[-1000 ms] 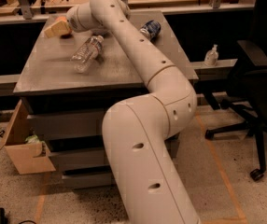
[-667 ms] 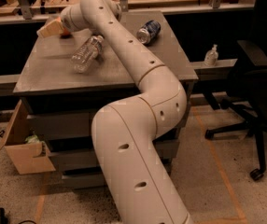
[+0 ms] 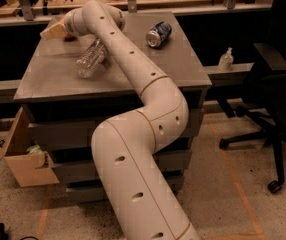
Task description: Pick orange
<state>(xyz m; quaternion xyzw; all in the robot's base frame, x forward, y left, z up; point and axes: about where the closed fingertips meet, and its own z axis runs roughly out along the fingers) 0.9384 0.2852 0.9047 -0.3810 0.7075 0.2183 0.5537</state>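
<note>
My gripper (image 3: 52, 32) is at the back left corner of the grey table (image 3: 48, 84), at the end of the white arm that reaches across the tabletop. A small orange-coloured patch (image 3: 69, 36) shows just beside the gripper under the wrist. It may be the orange, but the arm hides most of it. I cannot tell whether the gripper touches it.
A clear plastic bottle (image 3: 90, 60) lies on the table just under the arm. A blue can (image 3: 158, 34) lies on its side at the back right. An open cardboard box (image 3: 25, 156) sits on the floor at left. An office chair (image 3: 273, 99) stands at right, with a small sanitizer bottle (image 3: 226, 60) on the bench.
The arm's lower links have swung left and nearer the camera. The gripper has stayed near the back left corner, shifting slightly left.
</note>
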